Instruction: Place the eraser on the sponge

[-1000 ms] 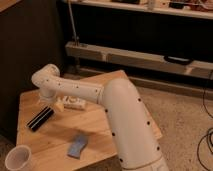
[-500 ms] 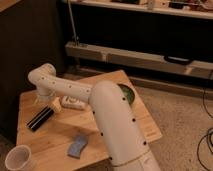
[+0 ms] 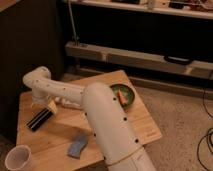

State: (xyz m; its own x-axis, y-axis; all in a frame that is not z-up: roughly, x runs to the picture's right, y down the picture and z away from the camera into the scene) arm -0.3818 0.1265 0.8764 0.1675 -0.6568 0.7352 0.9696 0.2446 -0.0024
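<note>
The eraser (image 3: 40,119), a long black block with pale stripes, lies at an angle on the left part of the wooden table (image 3: 145,125). The sponge (image 3: 77,145), a small blue-grey pad, lies flat near the table's front edge, apart from the eraser. My white arm reaches from the lower middle up and across to the left. Its end bends down over the table's left side. The gripper (image 3: 39,103) hangs there just above and behind the eraser, mostly hidden by the wrist.
A white cup (image 3: 17,158) stands at the front left corner. A green bowl (image 3: 123,94) with something orange in it sits at the right rear. A white bottle (image 3: 61,103) lies partly hidden behind the arm. Dark shelving stands behind the table.
The arm's end has swung left and lowered towards the eraser. Eraser, sponge and cup have not moved.
</note>
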